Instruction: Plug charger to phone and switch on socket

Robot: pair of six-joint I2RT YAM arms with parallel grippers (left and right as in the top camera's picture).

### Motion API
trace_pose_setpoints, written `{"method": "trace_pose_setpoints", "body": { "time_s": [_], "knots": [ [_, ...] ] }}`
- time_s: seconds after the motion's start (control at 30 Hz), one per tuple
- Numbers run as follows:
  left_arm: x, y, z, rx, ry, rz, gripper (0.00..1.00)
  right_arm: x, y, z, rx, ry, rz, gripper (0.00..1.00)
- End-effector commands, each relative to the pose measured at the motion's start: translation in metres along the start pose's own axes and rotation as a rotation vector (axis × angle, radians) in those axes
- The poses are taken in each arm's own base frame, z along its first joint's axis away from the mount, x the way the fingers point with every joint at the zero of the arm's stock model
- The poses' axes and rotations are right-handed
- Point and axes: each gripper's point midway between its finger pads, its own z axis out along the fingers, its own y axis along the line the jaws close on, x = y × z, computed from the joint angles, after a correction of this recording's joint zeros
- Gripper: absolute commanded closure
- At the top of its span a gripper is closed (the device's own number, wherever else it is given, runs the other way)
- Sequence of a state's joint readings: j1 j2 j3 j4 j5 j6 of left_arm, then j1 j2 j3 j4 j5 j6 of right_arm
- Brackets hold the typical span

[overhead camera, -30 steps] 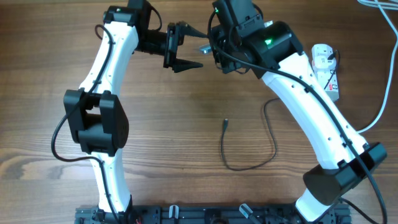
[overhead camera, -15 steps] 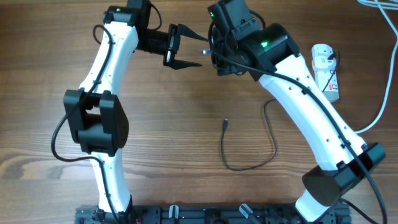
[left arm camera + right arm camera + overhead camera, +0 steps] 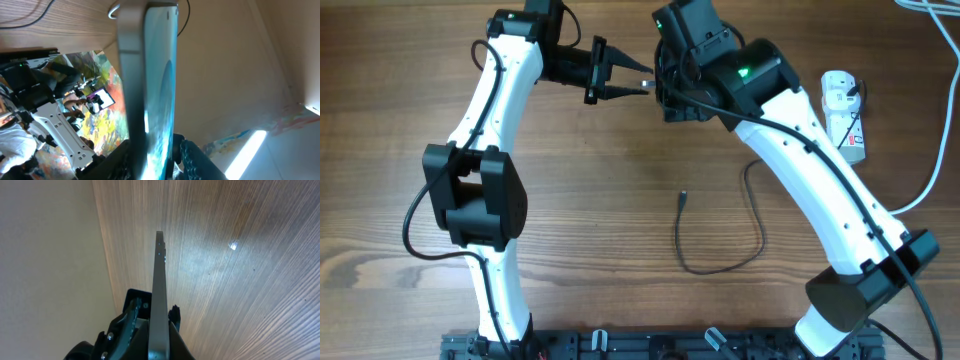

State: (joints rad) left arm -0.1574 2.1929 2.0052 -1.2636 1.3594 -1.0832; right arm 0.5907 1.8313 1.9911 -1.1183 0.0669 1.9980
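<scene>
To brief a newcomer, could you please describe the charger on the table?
On the wooden table, look at the middle, beside the right arm. The charger is the thin black cable looping there, ending in a small dark plug tip; the cord by the socket is thick and white.

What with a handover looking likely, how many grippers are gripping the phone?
1. The left gripper is still closing around one end of the phone, seen edge-on in its wrist view. The right gripper pinches the opposite end. Neither gripper is hidden.
</scene>
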Motion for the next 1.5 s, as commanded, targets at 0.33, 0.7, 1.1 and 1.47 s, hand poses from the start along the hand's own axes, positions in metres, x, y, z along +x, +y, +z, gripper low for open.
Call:
{"method": "trace_pose_setpoints", "body": {
  "time_s": [0.33,0.7,1.1,1.47],
  "knots": [
    [0.019,-0.005,-0.001,0.011,0.022,0.036,0.87,0.009,0.0,0.002,0.007,0.029,0.01,0.96],
    [0.019,-0.006,-0.001,0.013,0.02,0.047,0.96,0.002,0.003,0.001,-0.005,0.01,-0.229,0.05],
    [-0.032,-0.012,-0.032,-0.009,-0.236,0.238,0.96,-0.094,-0.014,-0.03,0.16,-0.017,-0.793,0.0],
    [-0.037,-0.006,-0.038,-0.076,-0.256,0.607,0.96,-0.119,-0.044,-0.029,0.286,0.087,-1.03,0.0]
  ]
}}
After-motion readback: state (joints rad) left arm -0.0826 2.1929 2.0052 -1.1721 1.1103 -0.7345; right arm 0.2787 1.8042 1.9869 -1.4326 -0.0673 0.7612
